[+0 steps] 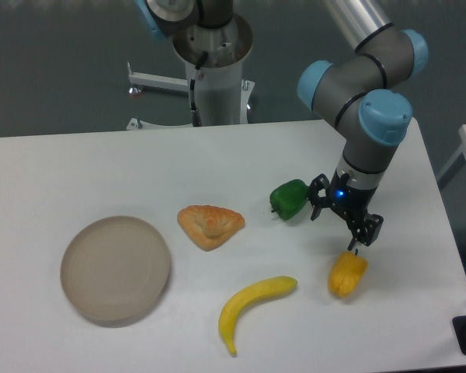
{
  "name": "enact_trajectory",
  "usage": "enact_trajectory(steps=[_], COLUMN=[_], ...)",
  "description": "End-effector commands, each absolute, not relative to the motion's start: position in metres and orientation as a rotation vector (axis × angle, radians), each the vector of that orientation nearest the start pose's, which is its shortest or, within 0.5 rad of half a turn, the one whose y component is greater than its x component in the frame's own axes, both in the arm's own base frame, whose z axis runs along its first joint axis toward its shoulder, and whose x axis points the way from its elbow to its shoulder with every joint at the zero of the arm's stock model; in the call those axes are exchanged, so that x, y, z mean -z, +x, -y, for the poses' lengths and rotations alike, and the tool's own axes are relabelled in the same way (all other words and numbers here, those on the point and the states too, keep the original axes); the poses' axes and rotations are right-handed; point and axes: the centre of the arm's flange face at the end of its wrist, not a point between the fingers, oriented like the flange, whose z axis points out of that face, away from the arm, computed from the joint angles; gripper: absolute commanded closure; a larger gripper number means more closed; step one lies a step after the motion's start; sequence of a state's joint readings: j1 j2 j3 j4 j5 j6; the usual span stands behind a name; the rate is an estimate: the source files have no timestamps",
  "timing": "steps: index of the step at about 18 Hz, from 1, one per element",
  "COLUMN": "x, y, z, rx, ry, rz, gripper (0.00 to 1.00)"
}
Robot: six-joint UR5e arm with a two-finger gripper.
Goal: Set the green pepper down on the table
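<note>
Dark-green pepper (290,200), yellow-orange pepper (347,273), yellow banana (252,305), beige plate (115,269), white table (78,179).

No lettering to call out here, folks: not a word, number, brand mark or sign can be read anywhere in this shot.
</note>
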State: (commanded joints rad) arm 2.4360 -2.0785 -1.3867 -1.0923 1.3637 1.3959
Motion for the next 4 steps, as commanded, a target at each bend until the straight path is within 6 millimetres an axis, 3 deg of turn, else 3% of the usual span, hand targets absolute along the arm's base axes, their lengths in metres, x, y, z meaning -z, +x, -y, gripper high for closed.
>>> enact_trajectory(steps=[4], x=[-0.3257], y=[-0.4204], z=[-0.5725], rx=[-0.081], ry=[-2.774], rz=[-0.795], gripper=[0.00])
